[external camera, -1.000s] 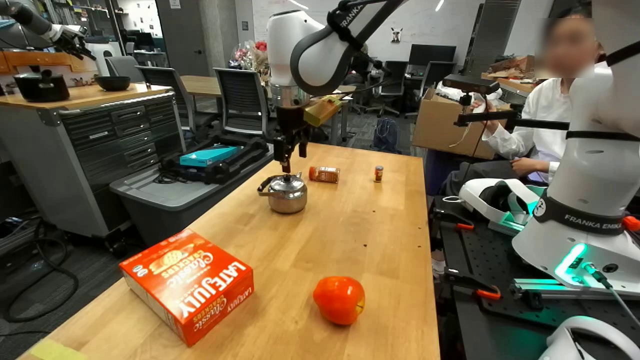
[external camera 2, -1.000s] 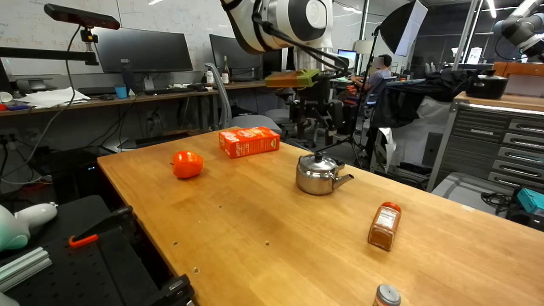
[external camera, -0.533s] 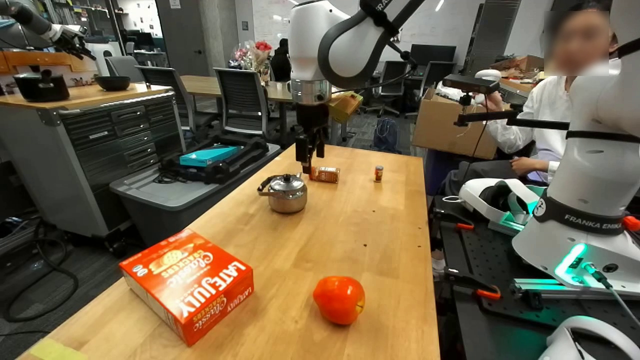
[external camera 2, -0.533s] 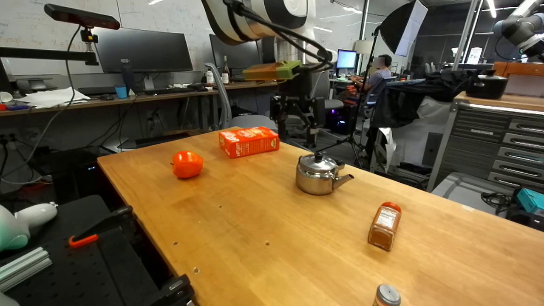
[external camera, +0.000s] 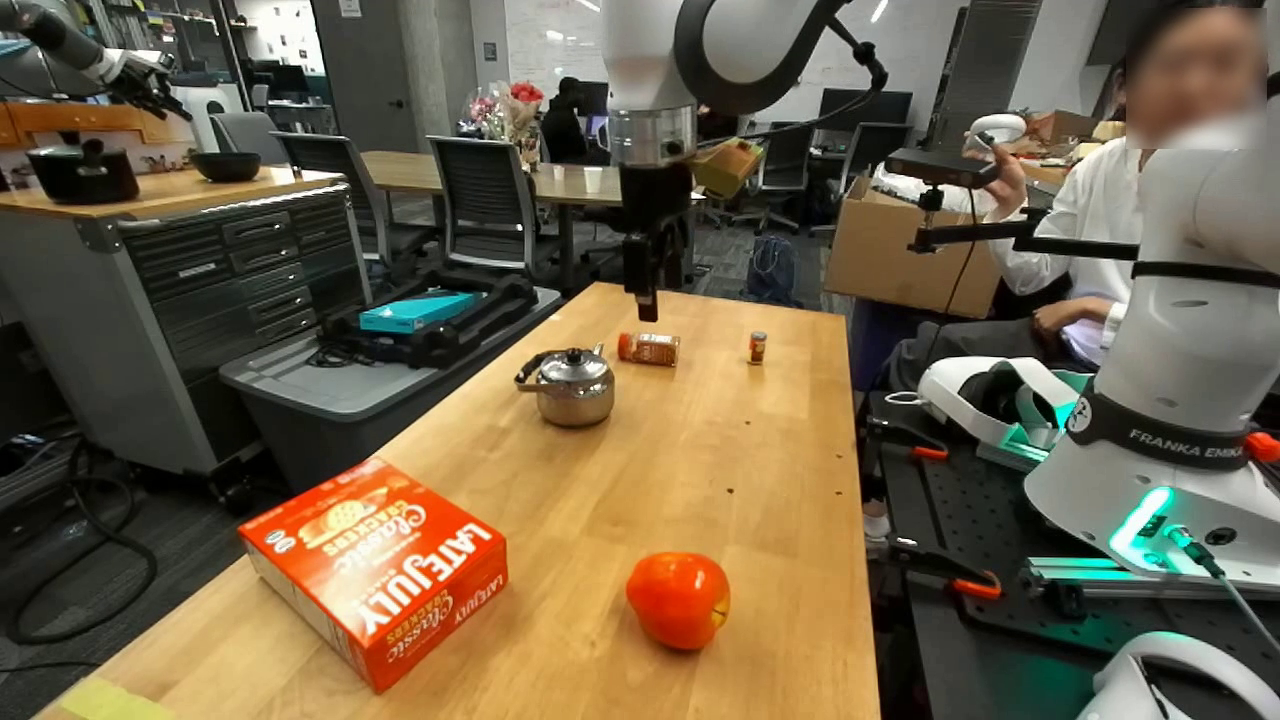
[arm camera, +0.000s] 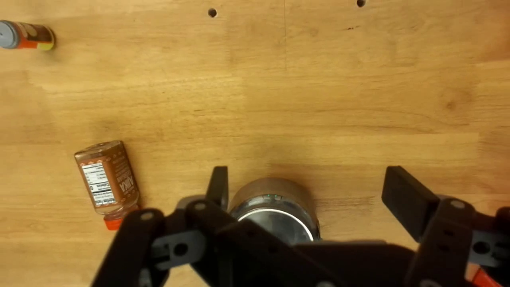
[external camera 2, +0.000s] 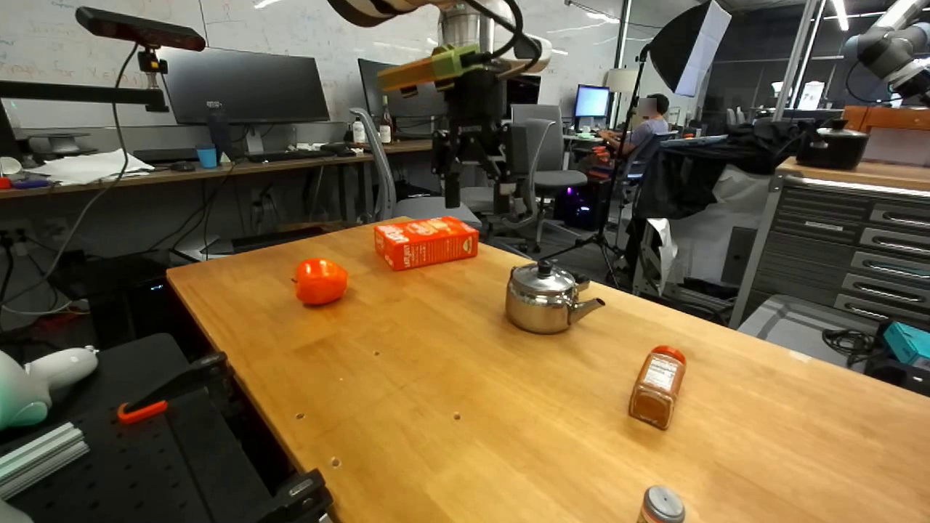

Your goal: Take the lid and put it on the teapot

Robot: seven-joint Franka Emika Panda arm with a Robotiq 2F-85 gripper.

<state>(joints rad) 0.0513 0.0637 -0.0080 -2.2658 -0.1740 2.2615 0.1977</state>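
The teapot (external camera: 576, 402) is a squat shiny silver pot standing upright on the wooden table, and it also shows in an exterior view (external camera 2: 534, 309) with its spout. The lid (external camera 2: 534, 279), a metal disc with a dark knob, sits on top of the teapot in both exterior views (external camera: 570, 370). My gripper (external camera 2: 477, 197) is open and empty, raised above the table and apart from the teapot. In the wrist view the open fingers (arm camera: 308, 177) show with the teapot (arm camera: 275, 186) below them. The lid (arm camera: 283, 227) shows partly there; its knob is hidden behind the gripper.
A red cracker box (external camera: 380, 570) and an orange-red ball-like object (external camera: 680, 600) are on the table. A spice jar (external camera 2: 657, 386) lies on its side by the teapot. A small bottle (external camera: 757, 348) stands upright. A person (external camera: 1080, 240) sits near the robot base.
The open gripper has risen and moved sideways, away from just above the lid's knob. The lid and teapot have not moved.
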